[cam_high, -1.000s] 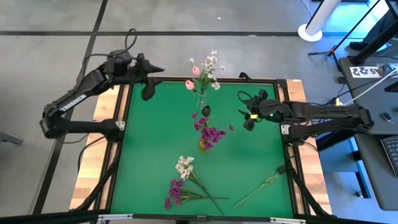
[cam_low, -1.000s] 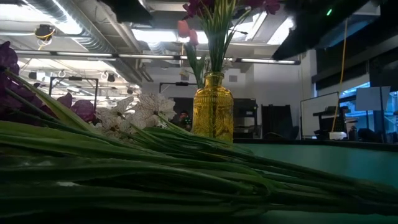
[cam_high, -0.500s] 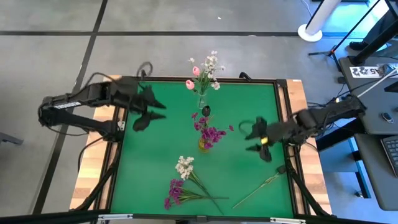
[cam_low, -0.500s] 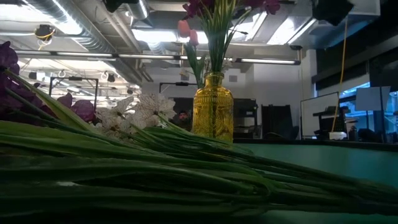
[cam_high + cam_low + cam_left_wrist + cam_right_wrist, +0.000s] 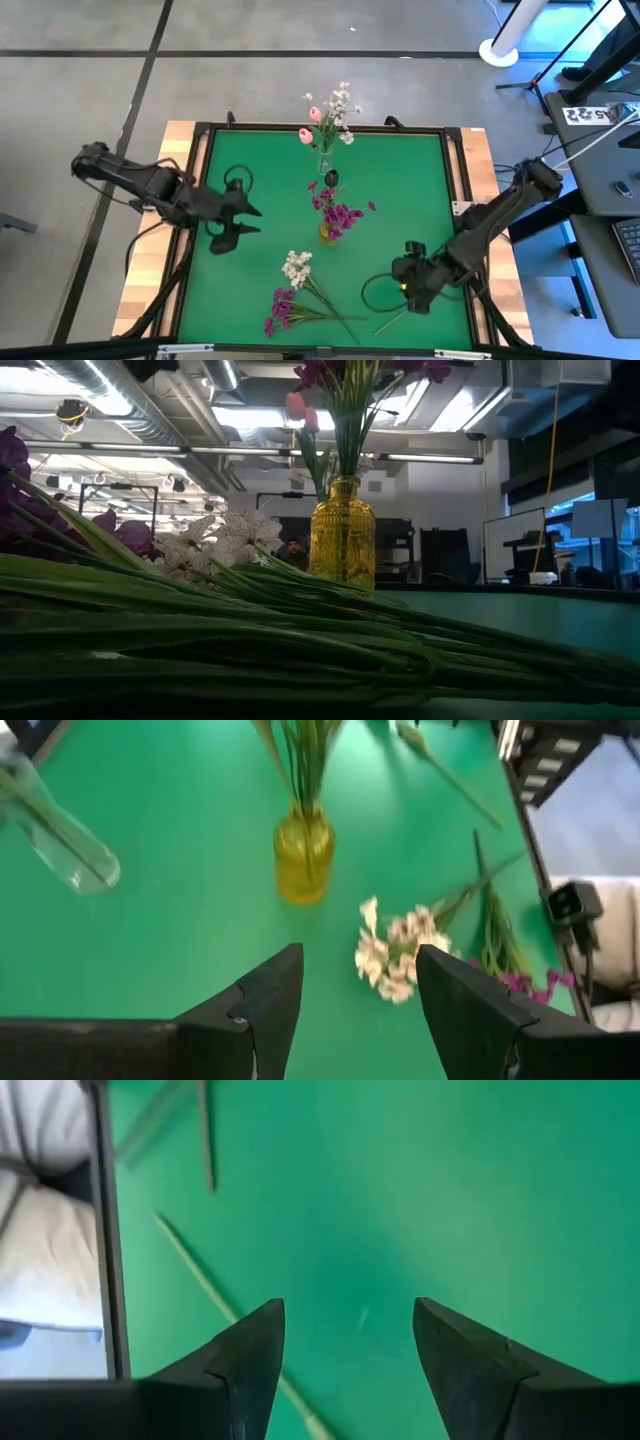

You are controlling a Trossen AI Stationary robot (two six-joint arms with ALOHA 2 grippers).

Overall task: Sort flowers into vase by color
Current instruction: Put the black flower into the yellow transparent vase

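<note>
A yellow glass vase holds purple blossoms. A clear vase at the far edge holds pink tulips and white sprigs. A white sprig and a purple sprig lie flat on the mat near the near edge, stems crossing. A lone green stem lies at the near right. My left gripper hovers open left of the yellow vase, with the white blossoms ahead of it. My right gripper hangs open over the mat beside the lone stem.
The green mat has a dark raised frame and wooden side strips. In the low view the lying stems fill the foreground before the yellow vase. Bare mat lies left of the vases and right of the yellow vase.
My left gripper has swung from the table's far left corner toward the near edge and in over the mat, ending left of the yellow vase. My right gripper has moved from the right middle toward the near edge, down to the lone stem. The flowers have not moved.
</note>
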